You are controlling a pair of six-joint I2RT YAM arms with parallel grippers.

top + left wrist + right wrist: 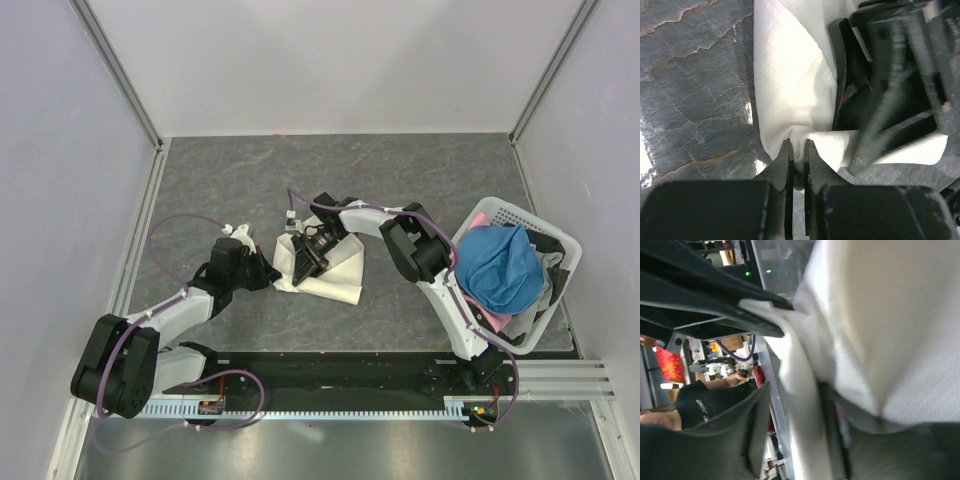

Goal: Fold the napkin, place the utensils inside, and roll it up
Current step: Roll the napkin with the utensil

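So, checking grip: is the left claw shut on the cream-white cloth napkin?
Yes, the left claw pinches a fold of the cream-white cloth napkin.

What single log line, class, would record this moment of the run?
napkin: folded over on table | left gripper: shut on napkin edge | right gripper: open at napkin | utensil: not in view
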